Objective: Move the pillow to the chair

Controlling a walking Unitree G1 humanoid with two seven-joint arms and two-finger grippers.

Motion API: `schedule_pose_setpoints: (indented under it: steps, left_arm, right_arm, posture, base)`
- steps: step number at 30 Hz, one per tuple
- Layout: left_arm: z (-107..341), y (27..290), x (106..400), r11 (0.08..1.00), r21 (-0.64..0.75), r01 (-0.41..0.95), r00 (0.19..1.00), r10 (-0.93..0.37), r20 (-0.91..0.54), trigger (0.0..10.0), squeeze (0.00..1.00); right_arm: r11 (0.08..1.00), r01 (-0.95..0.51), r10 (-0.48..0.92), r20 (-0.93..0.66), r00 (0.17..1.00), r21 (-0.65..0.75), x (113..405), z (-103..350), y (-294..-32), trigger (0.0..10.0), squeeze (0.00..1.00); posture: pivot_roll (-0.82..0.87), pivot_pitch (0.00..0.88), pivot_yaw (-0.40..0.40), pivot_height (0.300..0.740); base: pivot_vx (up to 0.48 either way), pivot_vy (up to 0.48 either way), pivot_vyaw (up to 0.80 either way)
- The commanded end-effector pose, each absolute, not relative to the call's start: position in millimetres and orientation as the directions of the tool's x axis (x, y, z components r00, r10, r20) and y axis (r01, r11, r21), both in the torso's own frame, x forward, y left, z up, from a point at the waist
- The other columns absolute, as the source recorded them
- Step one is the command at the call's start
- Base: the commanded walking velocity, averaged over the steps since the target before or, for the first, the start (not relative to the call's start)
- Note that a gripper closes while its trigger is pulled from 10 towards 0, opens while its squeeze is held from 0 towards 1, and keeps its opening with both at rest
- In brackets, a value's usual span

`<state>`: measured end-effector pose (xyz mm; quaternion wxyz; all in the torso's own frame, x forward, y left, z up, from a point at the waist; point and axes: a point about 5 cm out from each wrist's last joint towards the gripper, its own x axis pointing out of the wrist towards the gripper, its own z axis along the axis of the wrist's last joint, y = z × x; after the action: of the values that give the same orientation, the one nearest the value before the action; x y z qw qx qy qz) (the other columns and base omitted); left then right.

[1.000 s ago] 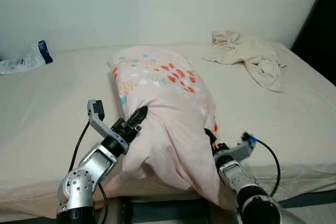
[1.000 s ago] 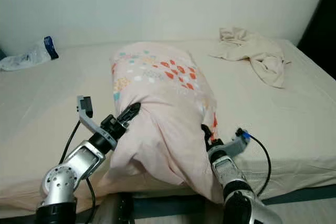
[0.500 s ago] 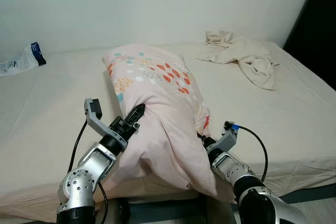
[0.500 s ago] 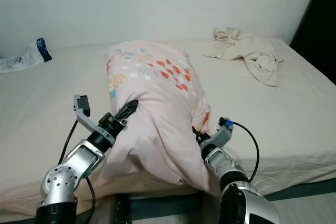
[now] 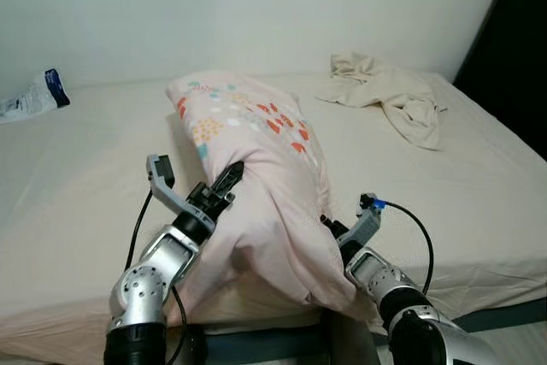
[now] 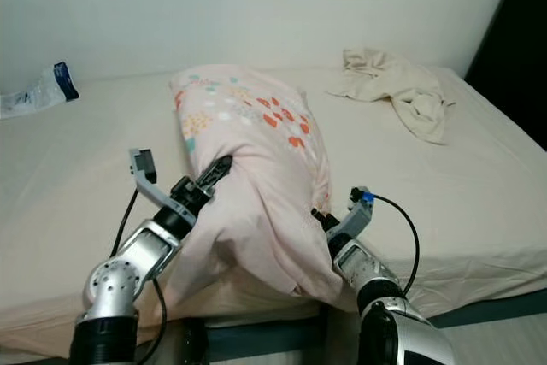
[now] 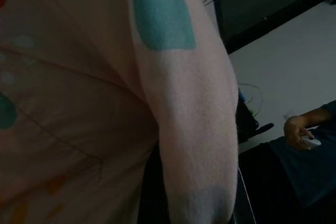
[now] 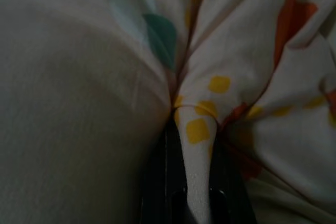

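Observation:
A long pink pillow (image 5: 256,151) with orange, yellow and teal spots lies lengthwise on the bed (image 5: 77,177). Its near end bunches and droops over the bed's front edge. My left gripper (image 5: 229,179) is at the pillow's left flank, shut on a fold of its cover. That fold (image 7: 178,93) runs down the middle of the left wrist view. My right gripper (image 5: 329,226) is tucked under the pillow's right flank near the front edge. In the right wrist view a ridge of spotted cover (image 8: 197,129) is pinched between the black fingers (image 8: 170,182).
A crumpled beige garment (image 5: 389,96) lies at the bed's far right. A plastic bag (image 5: 30,98) rests at the far left by the white wall. A dark headboard (image 5: 513,40) stands at the right end of the bed. The left wrist view catches a person's hand (image 7: 299,129) in the background.
The camera has shifted a little to the right. My right gripper has moved up and in under the pillow's side. The left gripper keeps its hold, now slightly higher on the flank.

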<state>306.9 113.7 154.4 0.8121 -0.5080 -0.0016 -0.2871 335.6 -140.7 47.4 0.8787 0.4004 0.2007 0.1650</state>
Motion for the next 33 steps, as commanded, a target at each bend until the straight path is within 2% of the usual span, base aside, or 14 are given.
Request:
schedule_pose_setpoints:
  steps: [1, 3, 4, 12, 18, 33]
  left_arm:
    - [157.6, 96.2, 311.2, 0.271, -0.824, 0.497, 0.805, -0.498, 0.322, 0.0, 0.0]
    - [161.0, 98.8, 314.1, 0.283, -0.816, 0.504, 0.809, -0.484, 0.333, 0.0, 0.0]
    - [168.8, 105.1, 318.9, 0.316, -0.796, 0.516, 0.819, -0.456, 0.349, 0.0, 0.0]
    - [201.8, 121.4, 323.7, 0.37, -0.716, 0.592, 0.796, -0.41, 0.446, 0.0, 0.0]
    - [230.5, 123.4, 316.7, 0.38, -0.613, 0.693, 0.719, -0.431, 0.546, 0.0, 0.0]
    - [230.3, 122.3, 313.0, 0.421, -0.593, 0.686, 0.727, -0.425, 0.539, 0.0, 0.0]
  right_arm:
    - [0.573, -0.273, 0.545, -0.111, 0.831, 0.773, 341.7, 62.1, -119.3, 0.0, 0.0]
    - [0.556, -0.321, 0.549, -0.049, 0.834, 0.766, 346.1, 71.5, -121.5, 0.0, 0.0]
    - [0.544, -0.399, 0.564, 0.03, 0.825, 0.738, 352.1, 85.8, -124.1, 0.0, 0.0]
    - [0.529, -0.5, 0.577, 0.141, 0.804, 0.686, 363.5, 113.7, -129.2, 0.0, 0.0]
    - [0.52, -0.577, 0.575, 0.24, 0.782, 0.63, 374.9, 144.3, -129.6, 0.0, 0.0]
    - [0.553, -0.601, 0.578, 0.254, 0.775, 0.577, 380.2, 159.2, -128.3, 0.0, 0.0]
  posture:
    - [0.09, 0.013, -0.013, 0.545]
    - [0.09, 0.006, -0.015, 0.545]
    - [0.09, 0.0, -0.02, 0.555]
    - [0.09, 0.0, -0.034, 0.58]
    - [0.09, 0.0, -0.041, 0.61]
    - [0.1, 0.0, -0.058, 0.655]
  base:
    - [0.0, 0.0, 0.0]
    - [0.0, 0.0, 0.0]
    - [0.0, 0.0, 0.0]
    - [0.0, 0.0, 0.0]
    - [0.0, 0.0, 0.0]
    - [0.0, 0.0, 0.0]
